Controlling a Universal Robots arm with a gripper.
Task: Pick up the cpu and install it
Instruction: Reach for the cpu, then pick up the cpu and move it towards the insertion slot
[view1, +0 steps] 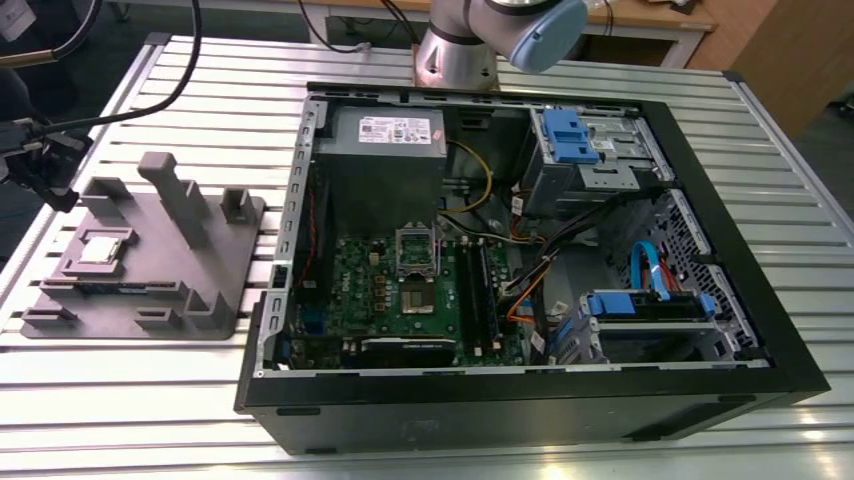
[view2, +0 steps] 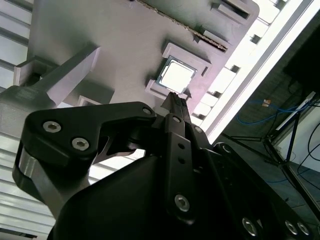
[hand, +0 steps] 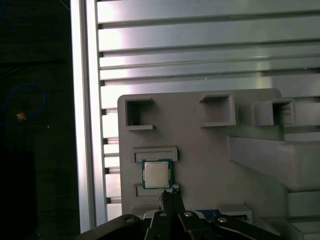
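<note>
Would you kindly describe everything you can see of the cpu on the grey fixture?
The cpu is a small, flat, square chip with a shiny silver-grey metal top and a thin rim around it. It lies flat, top up, in a shallow seat of the grey fixture, between two low raised lips. The gripper hangs close above one edge, apart from it and not holding it.

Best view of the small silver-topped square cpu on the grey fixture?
First wrist view: the small square silver-topped cpu lies face-on, unobstructed, in the grey plastic fixture. Second wrist view shows the cpu at a slant, glared white; exterior view shows the cpu small.
</note>
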